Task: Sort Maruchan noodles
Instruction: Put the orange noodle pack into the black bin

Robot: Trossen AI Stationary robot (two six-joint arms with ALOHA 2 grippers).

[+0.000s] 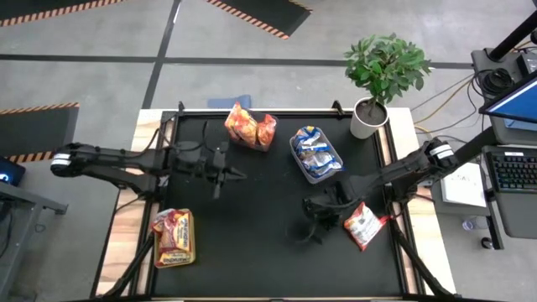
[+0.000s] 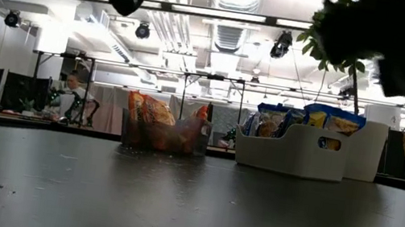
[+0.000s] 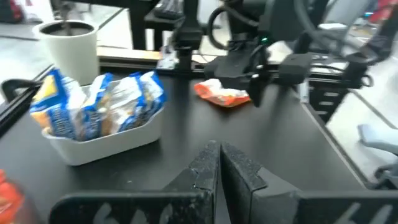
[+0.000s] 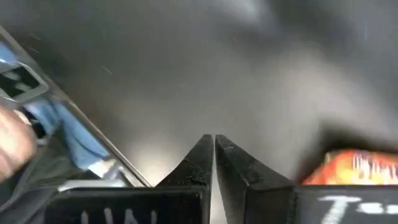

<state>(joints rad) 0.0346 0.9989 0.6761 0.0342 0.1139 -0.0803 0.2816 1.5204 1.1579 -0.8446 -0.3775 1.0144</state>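
Nearest, a loose red-and-white noodle packet (image 1: pixel 363 226) lies flat on the bench's (image 1: pixel 252 252) right side, long axis diagonal, beside the closed, empty right tool (image 1: pixel 312 232); left tool (image 1: pixel 220 180) closed, empty.

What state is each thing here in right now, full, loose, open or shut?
Left pincer: shut, empty, above the table.
Right pincer: shut, empty, beside the loose packet.
Loose red-and-white packet: lying flat on the table, unsorted.
White bin: filled with blue-and-yellow packets.
Dark bin: holding orange packets.
Yellow-green bin: holding red packets.
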